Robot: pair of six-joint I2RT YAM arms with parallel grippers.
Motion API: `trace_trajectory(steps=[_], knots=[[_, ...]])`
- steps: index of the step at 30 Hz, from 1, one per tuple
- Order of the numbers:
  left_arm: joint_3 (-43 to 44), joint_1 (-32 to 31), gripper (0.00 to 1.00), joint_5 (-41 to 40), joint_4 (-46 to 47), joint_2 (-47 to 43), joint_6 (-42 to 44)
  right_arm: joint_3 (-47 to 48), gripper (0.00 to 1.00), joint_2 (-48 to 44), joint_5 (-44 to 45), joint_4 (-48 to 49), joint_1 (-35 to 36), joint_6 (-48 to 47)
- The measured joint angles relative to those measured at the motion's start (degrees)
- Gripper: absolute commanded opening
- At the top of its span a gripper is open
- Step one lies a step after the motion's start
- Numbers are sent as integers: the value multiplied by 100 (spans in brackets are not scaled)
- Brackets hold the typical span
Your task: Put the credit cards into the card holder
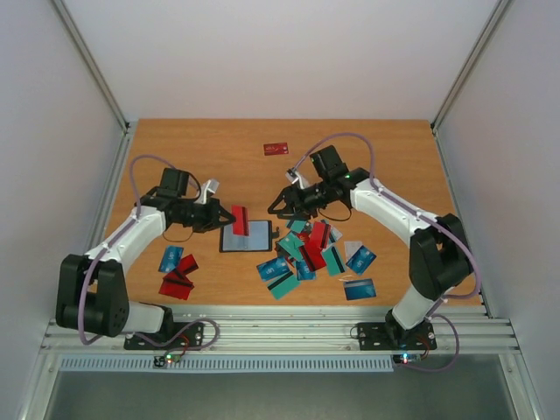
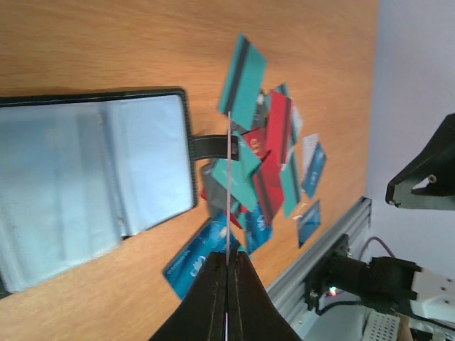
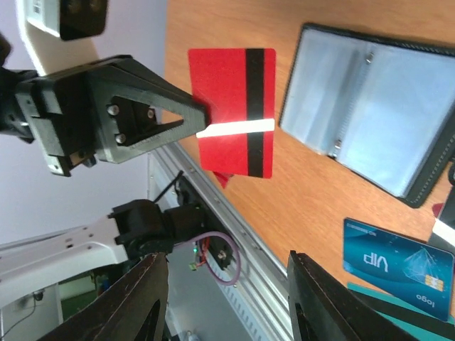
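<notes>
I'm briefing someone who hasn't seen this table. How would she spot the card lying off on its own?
On the wooden table, look to the far side, beyond both arms. One red card lies flat there, alone on bare wood. All other cards sit in near-side heaps, bar the striped card in the left claw.

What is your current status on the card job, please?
Left gripper shut on red card, near open card holder. Right gripper open, empty. Loose cards piled beside it.
</notes>
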Motion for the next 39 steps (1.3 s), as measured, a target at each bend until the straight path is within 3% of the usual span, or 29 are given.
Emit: trace_trajectory(steps=[16, 39], knots=[[-509, 0, 0, -868, 1095, 586, -9, 33, 42, 1386, 361, 26, 354, -4], [-579, -201, 0, -833, 1812, 1375, -118, 503, 31, 2310, 317, -208, 330, -293]])
